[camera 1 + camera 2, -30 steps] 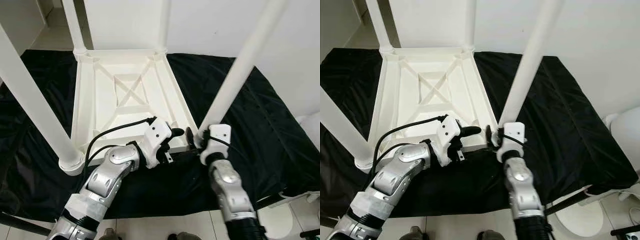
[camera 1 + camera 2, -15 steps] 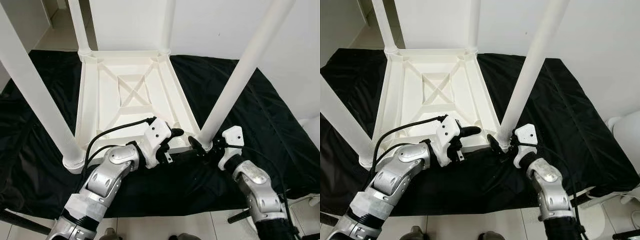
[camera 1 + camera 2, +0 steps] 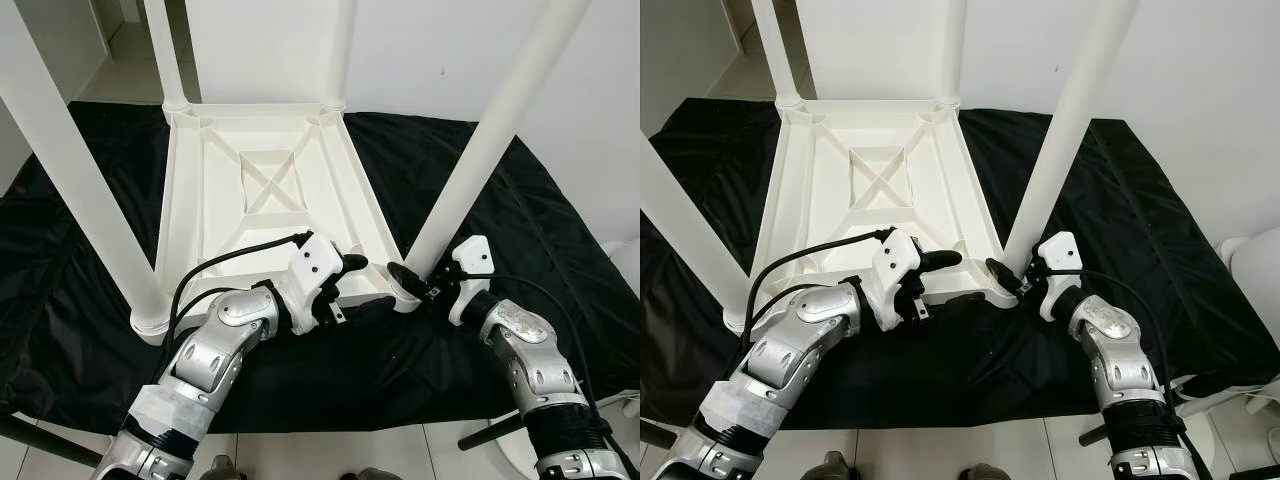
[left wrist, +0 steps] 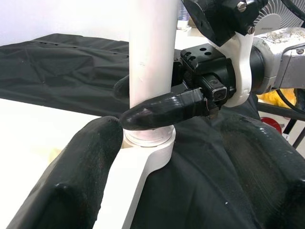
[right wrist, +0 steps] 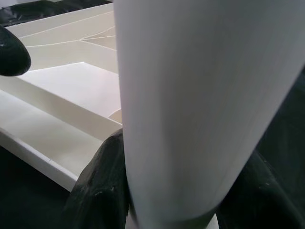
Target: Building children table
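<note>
White table (image 3: 265, 190) lies upside down on black cloth (image 3: 520, 220), four legs up. Right gripper (image 3: 412, 283) clamped around the base of the near right leg (image 3: 478, 150), fingers on both sides, just above its corner socket. Left gripper (image 3: 345, 275) at the table's near edge beside that corner, one finger (image 4: 76, 176) held above the frame; open or closed, cannot tell.

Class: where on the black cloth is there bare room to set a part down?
Bare cloth lies right of the upturned table, up to the wall. It is crowded at the near right leg, where the right gripper and left gripper meet.
</note>
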You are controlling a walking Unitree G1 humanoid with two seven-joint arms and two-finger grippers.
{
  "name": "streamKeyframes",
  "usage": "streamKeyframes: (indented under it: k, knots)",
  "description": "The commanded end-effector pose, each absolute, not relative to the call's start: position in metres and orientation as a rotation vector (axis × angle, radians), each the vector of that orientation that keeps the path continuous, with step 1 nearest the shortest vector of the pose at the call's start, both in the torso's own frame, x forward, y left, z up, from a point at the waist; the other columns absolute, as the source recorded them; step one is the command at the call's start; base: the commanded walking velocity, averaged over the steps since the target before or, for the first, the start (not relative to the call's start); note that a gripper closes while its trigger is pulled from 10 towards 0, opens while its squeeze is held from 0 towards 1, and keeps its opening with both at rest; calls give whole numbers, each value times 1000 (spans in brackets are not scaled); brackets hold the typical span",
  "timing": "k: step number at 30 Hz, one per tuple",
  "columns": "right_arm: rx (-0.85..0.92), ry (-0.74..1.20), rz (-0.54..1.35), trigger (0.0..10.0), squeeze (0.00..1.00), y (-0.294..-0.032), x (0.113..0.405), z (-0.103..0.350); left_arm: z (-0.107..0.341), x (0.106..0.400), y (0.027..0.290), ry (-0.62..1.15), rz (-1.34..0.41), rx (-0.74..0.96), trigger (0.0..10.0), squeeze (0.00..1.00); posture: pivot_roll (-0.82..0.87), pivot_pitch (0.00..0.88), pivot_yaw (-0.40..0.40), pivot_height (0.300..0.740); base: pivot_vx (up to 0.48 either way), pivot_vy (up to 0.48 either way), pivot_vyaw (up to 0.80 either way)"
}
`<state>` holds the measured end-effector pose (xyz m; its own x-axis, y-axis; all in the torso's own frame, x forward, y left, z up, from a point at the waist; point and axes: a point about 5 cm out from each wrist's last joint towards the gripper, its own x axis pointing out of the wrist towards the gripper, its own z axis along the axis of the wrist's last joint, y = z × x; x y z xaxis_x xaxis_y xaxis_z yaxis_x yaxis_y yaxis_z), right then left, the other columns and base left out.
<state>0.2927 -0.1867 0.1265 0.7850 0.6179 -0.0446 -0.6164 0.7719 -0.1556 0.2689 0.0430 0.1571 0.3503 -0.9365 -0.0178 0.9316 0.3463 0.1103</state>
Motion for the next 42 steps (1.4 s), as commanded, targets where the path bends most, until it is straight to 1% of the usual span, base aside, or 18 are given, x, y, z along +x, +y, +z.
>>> streamKeyframes:
  k: [1,6,7,9,13,14,17,18,20,23,26,28,30,31,34,39,40,42]
  knots:
    - [-174,27,681,0,0,-192,289,120,156,270,42,-45,-1222,114,10000,0,13,0,-39,740,0,0,0]
    - [-166,31,669,0,0,-193,286,117,157,270,42,-46,-1222,114,10000,0,6,0,-36,740,0,0,0]
    - [-151,22,638,10000,0,-190,284,118,157,270,42,-46,-1221,114,10000,0,3,0,-37,740,0,0,0]
    - [-151,22,638,10000,0,-190,284,118,157,270,42,-46,-1221,114,10000,0,3,0,-37,740,0,0,0]
    - [-132,-4,575,10000,0,-184,282,120,156,270,42,-48,-1219,114,10000,0,2,0,-40,740,0,0,0]
    - [-118,-15,520,10000,0,-180,282,122,156,270,42,-49,-1215,115,10000,0,1,0,-41,740,0,0,0]
    - [-120,-32,470,10000,0,-175,281,123,156,270,42,-50,-1210,116,10000,0,1,0,-45,740,0,0,0]
    - [-114,-35,399,10000,0,-170,280,123,156,270,42,-50,-1205,116,10000,0,2,2,-47,740,0,0,0]
    - [-106,-35,321,10000,0,-165,278,122,155,270,42,-50,-1199,115,10000,0,1,4,-48,740,0,0,0]
    - [-102,-34,303,10000,0,-164,277,121,155,270,42,-50,-1197,115,10000,0,1,4,-48,740,0,0,0]
    - [-75,-29,96,10000,0,-153,271,116,155,270,42,-51,-1191,115,10000,0,-2,5,-53,740,0,0,0]
    - [-73,-17,8,10000,0,-146,269,113,155,270,41,-54,-1186,114,10000,0,-2,5,-53,740,0,0,0]
    - [-73,-17,8,10000,0,-146,269,113,155,270,41,-54,-1186,114,10000,0,-2,5,-53,740,0,0,0]
    - [-73,-8,-37,10000,0,-140,268,111,155,270,41,-56,-1183,116,10000,0,-4,6,-53,740,0,0,0]
    - [-54,-8,-63,10000,0,-135,267,112,154,271,41,-59,-1178,123,10000,0,-4,6,-54,740,0,0,0]
    - [-46,-10,-63,10000,0,-132,267,113,154,271,41,-60,-1173,123,10000,0,-4,6,-54,740,0,0,0]
    - [-45,-16,-56,10000,1000,-131,266,115,155,272,41,-63,-1169,125,10000,0,-6,7,-52,740,0,0,0]
    - [-45,-25,-53,10000,1000,-133,265,116,155,272,41,-67,-1161,130,10000,0,-7,7,-53,740,0,0,0]
